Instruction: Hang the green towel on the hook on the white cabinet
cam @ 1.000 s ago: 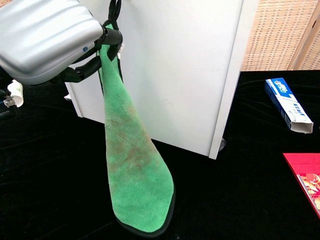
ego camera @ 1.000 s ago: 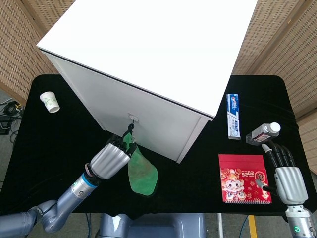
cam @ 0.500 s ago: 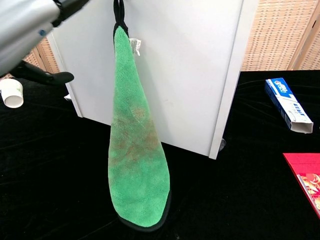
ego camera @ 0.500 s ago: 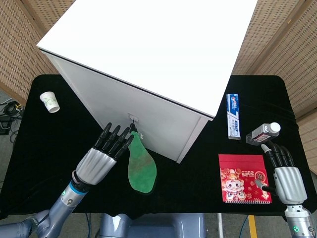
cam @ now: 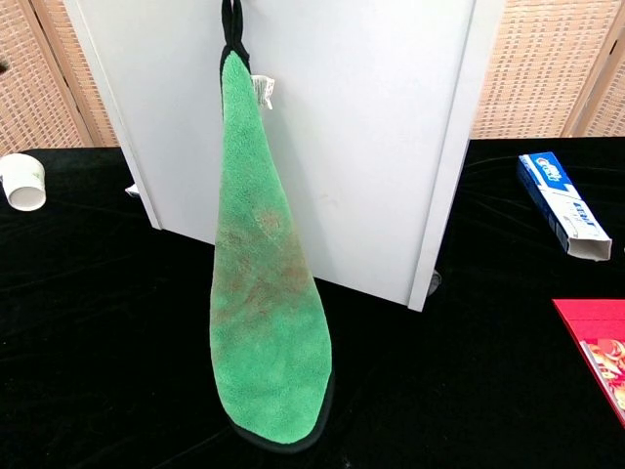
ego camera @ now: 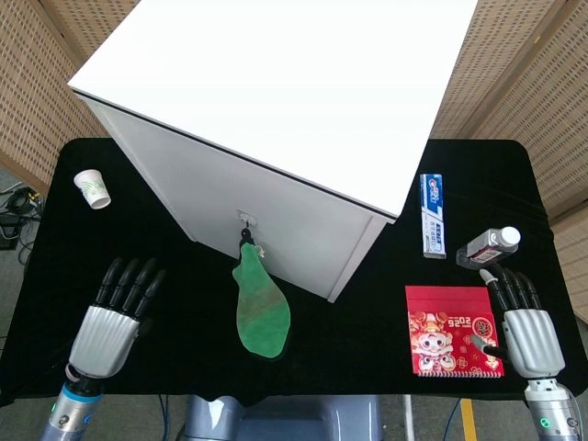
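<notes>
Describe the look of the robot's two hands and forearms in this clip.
Both the left hand and the right hand have ribbed, silver-grey metallic backs and black, segmented fingers. Each wrist narrows into a grey cylindrical forearm; the left one carries a teal ring with a small green light, and the right one shows a green light too. No sleeves are visible.

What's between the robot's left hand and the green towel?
Nothing but bare black table. In the head view the left hand sits apart from the green towel, which hangs from the hook.
</notes>
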Controlling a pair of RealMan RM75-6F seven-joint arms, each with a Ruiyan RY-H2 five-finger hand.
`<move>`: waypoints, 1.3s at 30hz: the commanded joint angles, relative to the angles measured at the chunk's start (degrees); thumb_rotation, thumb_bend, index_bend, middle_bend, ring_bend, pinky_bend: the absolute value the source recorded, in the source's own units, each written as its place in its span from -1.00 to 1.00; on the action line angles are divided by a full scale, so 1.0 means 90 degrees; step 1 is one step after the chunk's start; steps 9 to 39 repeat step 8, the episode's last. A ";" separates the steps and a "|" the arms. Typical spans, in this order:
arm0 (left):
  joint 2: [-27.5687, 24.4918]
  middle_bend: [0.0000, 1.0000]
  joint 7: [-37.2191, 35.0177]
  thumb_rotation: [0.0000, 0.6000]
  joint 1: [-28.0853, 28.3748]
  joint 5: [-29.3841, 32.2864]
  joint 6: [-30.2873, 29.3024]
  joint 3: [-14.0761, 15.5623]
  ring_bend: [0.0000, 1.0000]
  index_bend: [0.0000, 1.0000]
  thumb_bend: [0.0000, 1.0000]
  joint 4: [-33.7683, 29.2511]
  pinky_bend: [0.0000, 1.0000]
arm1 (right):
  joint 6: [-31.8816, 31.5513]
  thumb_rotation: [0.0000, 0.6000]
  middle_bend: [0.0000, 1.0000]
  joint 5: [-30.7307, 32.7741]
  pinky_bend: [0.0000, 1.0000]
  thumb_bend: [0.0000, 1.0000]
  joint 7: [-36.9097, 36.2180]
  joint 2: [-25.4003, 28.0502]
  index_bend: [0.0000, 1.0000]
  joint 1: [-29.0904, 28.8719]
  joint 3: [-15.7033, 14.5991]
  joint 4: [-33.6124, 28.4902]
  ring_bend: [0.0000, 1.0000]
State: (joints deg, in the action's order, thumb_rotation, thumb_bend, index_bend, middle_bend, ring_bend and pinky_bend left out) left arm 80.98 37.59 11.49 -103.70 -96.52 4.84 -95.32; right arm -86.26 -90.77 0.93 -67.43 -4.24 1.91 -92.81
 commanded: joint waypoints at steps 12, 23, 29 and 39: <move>-0.0367 -1.00 -0.1326 1.00 -0.0587 0.1260 0.0431 0.0160 -1.00 -1.00 -1.00 0.0648 -1.00 | 0.0189 1.00 -1.00 0.0031 -1.00 -0.69 0.0267 -0.0076 -0.93 -0.0068 -0.0059 -0.0066 -1.00; -0.0367 -1.00 -0.1326 1.00 -0.0587 0.1260 0.0431 0.0160 -1.00 -1.00 -1.00 0.0648 -1.00 | 0.0189 1.00 -1.00 0.0031 -1.00 -0.69 0.0267 -0.0076 -0.93 -0.0068 -0.0059 -0.0066 -1.00; -0.0367 -1.00 -0.1326 1.00 -0.0587 0.1260 0.0431 0.0160 -1.00 -1.00 -1.00 0.0648 -1.00 | 0.0189 1.00 -1.00 0.0031 -1.00 -0.69 0.0267 -0.0076 -0.93 -0.0068 -0.0059 -0.0066 -1.00; -0.0367 -1.00 -0.1326 1.00 -0.0587 0.1260 0.0431 0.0160 -1.00 -1.00 -1.00 0.0648 -1.00 | 0.0189 1.00 -1.00 0.0031 -1.00 -0.69 0.0267 -0.0076 -0.93 -0.0068 -0.0059 -0.0066 -1.00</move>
